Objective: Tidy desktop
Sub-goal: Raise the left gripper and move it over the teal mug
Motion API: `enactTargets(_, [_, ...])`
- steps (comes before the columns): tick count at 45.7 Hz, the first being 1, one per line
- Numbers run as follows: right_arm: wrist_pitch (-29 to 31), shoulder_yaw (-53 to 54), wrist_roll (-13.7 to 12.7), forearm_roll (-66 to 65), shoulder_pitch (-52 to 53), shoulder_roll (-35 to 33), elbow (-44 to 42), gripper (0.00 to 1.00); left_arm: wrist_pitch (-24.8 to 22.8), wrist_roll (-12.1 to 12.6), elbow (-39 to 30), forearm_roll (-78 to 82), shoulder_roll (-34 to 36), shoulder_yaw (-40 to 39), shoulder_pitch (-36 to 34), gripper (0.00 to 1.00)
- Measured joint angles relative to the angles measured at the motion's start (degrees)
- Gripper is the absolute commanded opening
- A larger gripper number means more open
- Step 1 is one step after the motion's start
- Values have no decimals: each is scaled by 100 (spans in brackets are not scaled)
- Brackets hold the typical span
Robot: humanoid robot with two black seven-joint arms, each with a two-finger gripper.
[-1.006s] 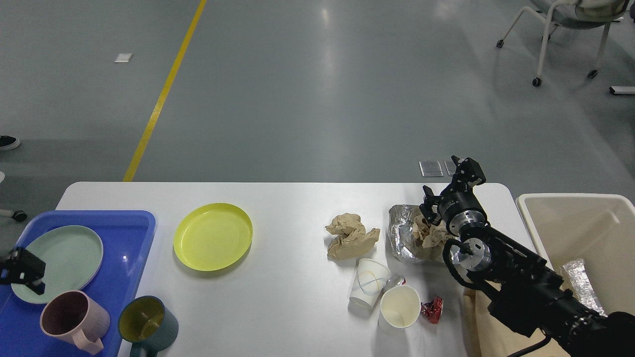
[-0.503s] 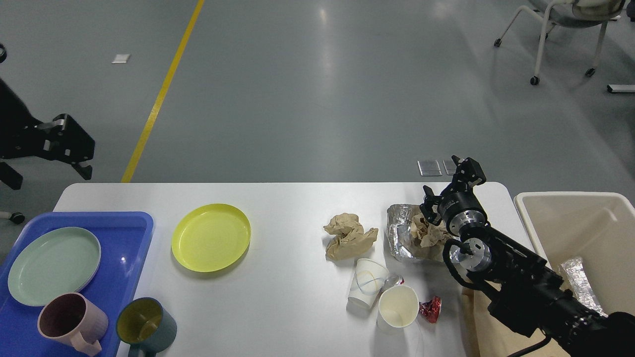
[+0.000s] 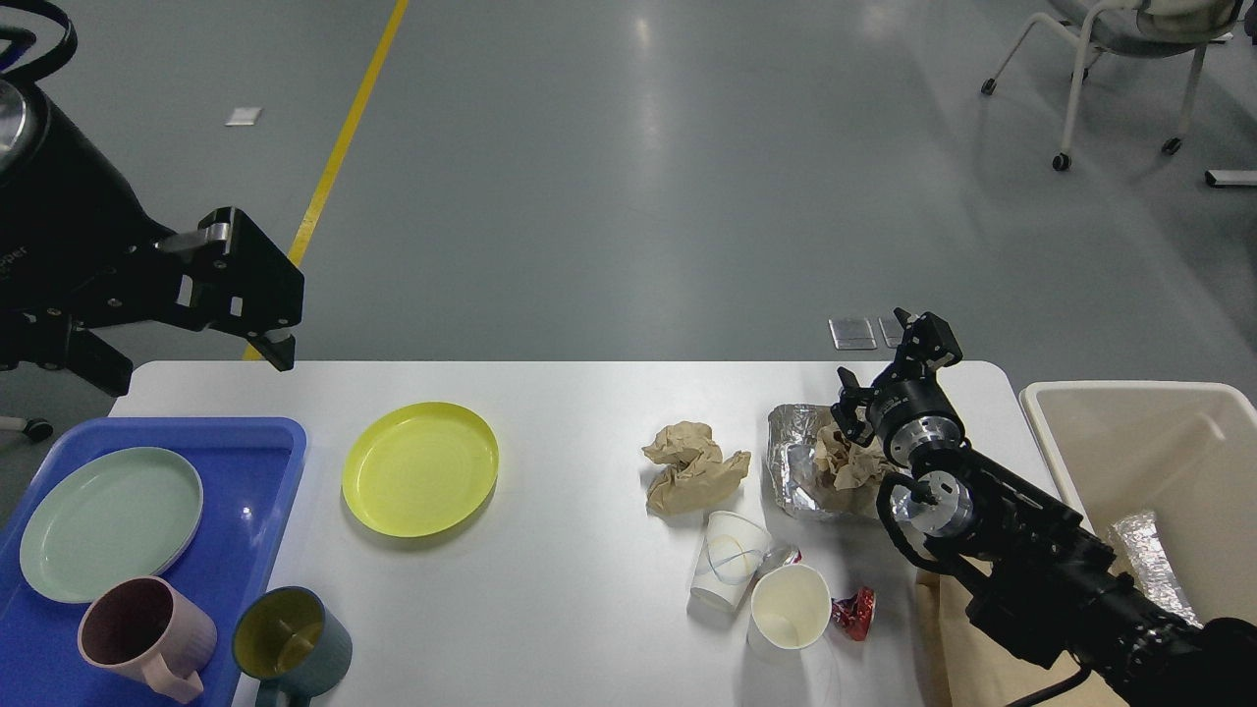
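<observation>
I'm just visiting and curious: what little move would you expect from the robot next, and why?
Probably the left gripper drops toward the pale green plate. It hangs high behind the blue plastic tray that holds that plate.

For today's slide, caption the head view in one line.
Right gripper open above crumpled foil; yellow plate and paper cups on the white desktop.

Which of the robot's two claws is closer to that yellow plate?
Left. The left gripper hangs up and to the left of the yellow plate, while the right gripper is far across the desktop, over the foil and brown paper.
</observation>
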Motion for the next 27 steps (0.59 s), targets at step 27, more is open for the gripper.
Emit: enactTargets(27, [0,3,0,3,0,0,7,100,1286,17,785,264,499,-466,3322,96])
